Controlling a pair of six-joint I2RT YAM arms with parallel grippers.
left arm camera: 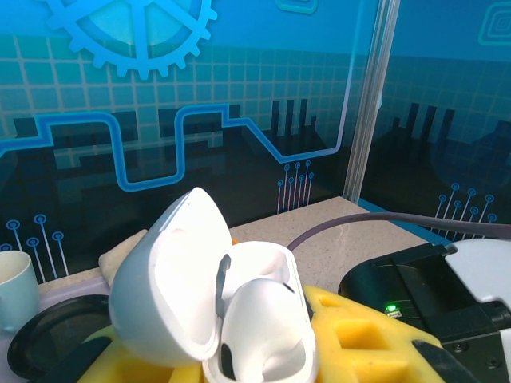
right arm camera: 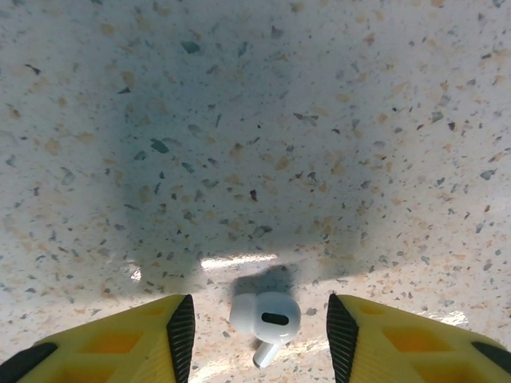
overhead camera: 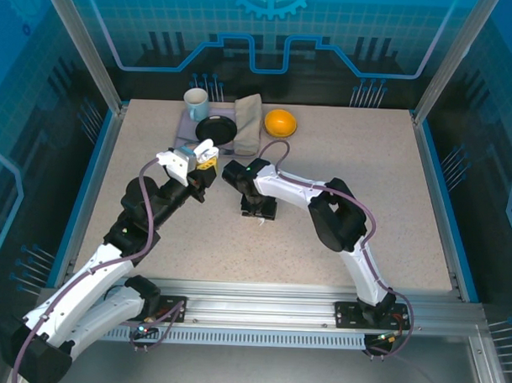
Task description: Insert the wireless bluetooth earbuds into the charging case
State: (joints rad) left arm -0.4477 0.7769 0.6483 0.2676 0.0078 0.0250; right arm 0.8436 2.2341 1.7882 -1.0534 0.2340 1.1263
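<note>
A white charging case sits in my left gripper, whose yellow fingers are shut on its body. The lid is swung open to the left. From above, the left gripper holds the case raised over the table's back middle. One white earbud lies on the speckled table, stem toward the camera. My right gripper points straight down over it, open, with a black pad on either side and a gap to the earbud on both. The top view places the right gripper mid-table.
At the back edge stand a pale cup, a black dish, a folded beige cloth and an orange bowl. The two grippers are close together, and the right arm's black wrist is just right of the case.
</note>
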